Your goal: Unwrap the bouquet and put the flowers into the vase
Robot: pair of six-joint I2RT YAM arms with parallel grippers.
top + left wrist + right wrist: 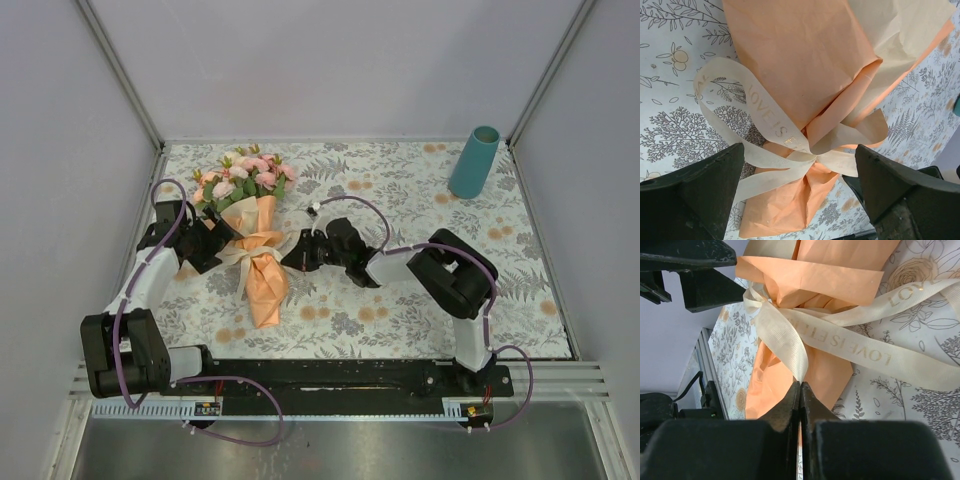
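Observation:
The bouquet lies on the tablecloth left of centre, its pink, peach and cream flowers pointing to the far side. Tan-orange paper wraps it, tied at the waist with a cream ribbon printed with gold letters. My left gripper stands open at the bouquet's left side, with the ribbon knot between its wide jaws. My right gripper is shut on a ribbon tail, just right of the wrapped waist. The teal vase stands upright at the far right.
A floral-patterned tablecloth covers the table. Grey walls with metal corner posts close in the left, back and right. The arm bases sit on a black rail at the near edge.

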